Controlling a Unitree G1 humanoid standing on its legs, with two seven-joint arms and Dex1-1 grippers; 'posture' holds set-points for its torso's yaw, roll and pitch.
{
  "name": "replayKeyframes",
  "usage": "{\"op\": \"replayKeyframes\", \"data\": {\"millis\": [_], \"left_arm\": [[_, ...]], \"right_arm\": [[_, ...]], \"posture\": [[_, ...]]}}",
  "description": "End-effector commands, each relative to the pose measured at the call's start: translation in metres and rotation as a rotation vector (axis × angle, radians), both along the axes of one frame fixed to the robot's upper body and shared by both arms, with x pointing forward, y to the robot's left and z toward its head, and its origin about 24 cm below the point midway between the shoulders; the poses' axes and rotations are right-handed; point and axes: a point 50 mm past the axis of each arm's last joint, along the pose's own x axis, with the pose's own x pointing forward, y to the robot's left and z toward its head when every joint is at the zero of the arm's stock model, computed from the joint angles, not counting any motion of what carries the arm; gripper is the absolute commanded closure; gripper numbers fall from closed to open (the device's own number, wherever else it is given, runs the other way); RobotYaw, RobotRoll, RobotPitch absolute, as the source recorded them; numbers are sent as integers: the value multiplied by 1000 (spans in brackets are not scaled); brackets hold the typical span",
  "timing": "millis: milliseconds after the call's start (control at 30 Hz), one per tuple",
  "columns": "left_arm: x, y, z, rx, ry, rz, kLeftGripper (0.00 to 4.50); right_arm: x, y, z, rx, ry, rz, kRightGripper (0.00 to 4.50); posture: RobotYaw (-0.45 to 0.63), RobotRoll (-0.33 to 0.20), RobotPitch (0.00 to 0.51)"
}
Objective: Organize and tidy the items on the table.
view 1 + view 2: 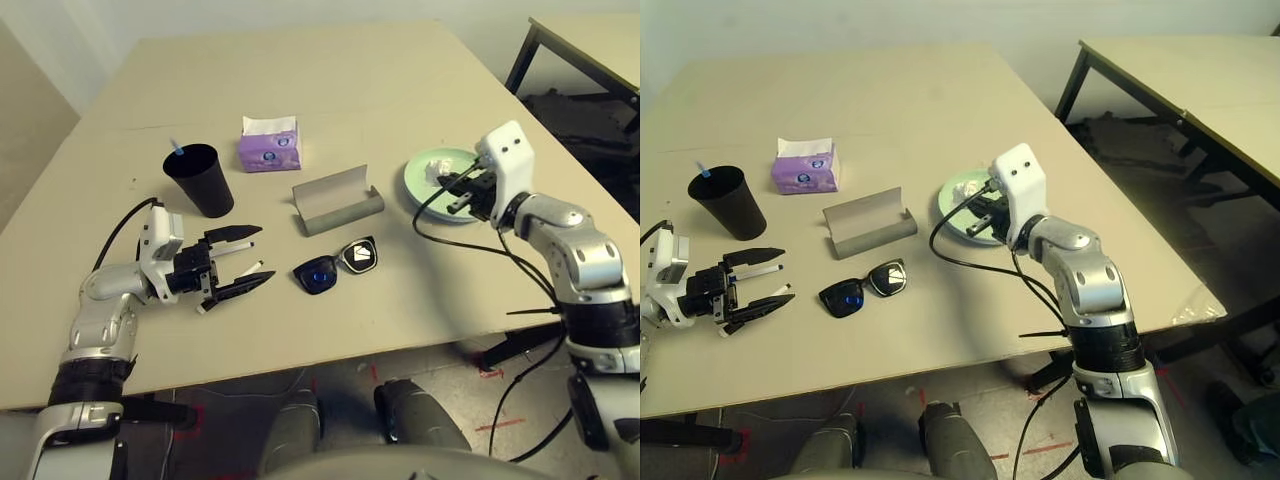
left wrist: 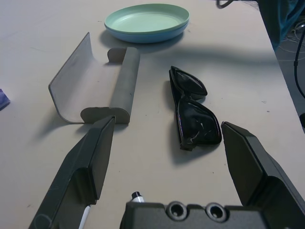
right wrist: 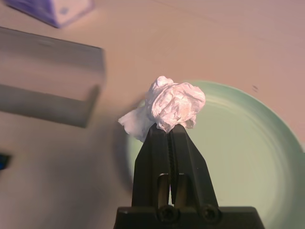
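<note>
Over the green plate (image 1: 432,205) at the right of the table (image 1: 330,70), my right gripper (image 3: 167,130) is shut on the white tissue wad (image 3: 169,105). A pale blue plate (image 2: 143,37) lies under the green one. At front left my left gripper (image 1: 240,262) is open just above the table, with a thin white black-capped marker (image 1: 758,271) lying between its fingers. The black sunglasses (image 1: 336,266) lie folded just beyond its fingertips. Behind them the grey glasses case (image 1: 337,200) lies open. A black cup (image 1: 200,180) stands at the left with a blue-capped marker (image 1: 176,150) in it.
A purple tissue pack (image 1: 269,143) sits behind the case. A dark-legged second table (image 1: 590,40) stands at the far right. Black cables (image 1: 470,245) hang from my right arm across the table. The table's front edge runs beneath my left arm.
</note>
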Motion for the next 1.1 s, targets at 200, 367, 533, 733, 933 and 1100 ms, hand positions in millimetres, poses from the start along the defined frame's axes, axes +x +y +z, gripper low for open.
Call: {"op": "replayKeyframes", "data": {"millis": [200,367,533,733,933,1100], "left_arm": [[-2,2,-3,9,9,7,0],[-2,3,-3,10,8,11,0],[-3,4,-3,12,9,15,0],[-4,5,-3,13,11,18,0],[-3,6,-3,13,12,16,0],[-2,7,-2,14,11,15,0]], "right_arm": [[9,-20,2,-39,-9,-157,4467],[12,-22,2,-41,-7,-179,4467],[12,-18,0,-46,2,-159,4467],[11,-16,-1,-45,8,-144,2749],[8,-20,1,-56,12,-148,535],[1,-15,8,-128,18,-64,47]], "posture": [[-69,0,69],[-67,0,72],[-68,0,73],[-71,0,75],[-77,0,77],[-81,0,78]]}}
